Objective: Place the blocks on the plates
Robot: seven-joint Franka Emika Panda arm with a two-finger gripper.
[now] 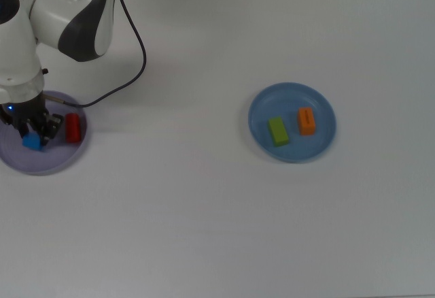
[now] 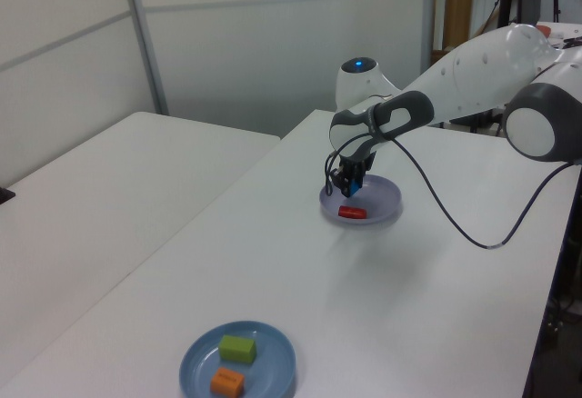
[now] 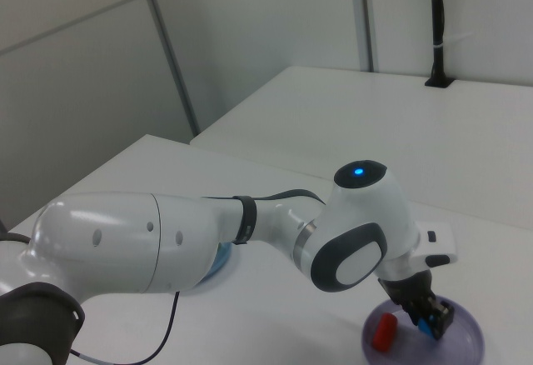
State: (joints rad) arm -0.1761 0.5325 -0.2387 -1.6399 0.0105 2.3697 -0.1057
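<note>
Gripper (image 1: 34, 137) clasping small blue block (image 1: 31, 142) over lavender plastic plate (image 1: 51, 165); releasing high risks it rolling into red cylinder block (image 1: 73, 127)

White table (image 1: 204, 230) with lavender plate (image 1: 41, 165) and blue plate (image 1: 292, 152).

arm (image 2: 473, 62): white shells; grey joints; blue light; black cable (image 1: 132, 53)

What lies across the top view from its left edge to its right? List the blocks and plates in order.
Lavender plate → blue block, in the end effector → red block → blue plate → green block → orange block.
</note>
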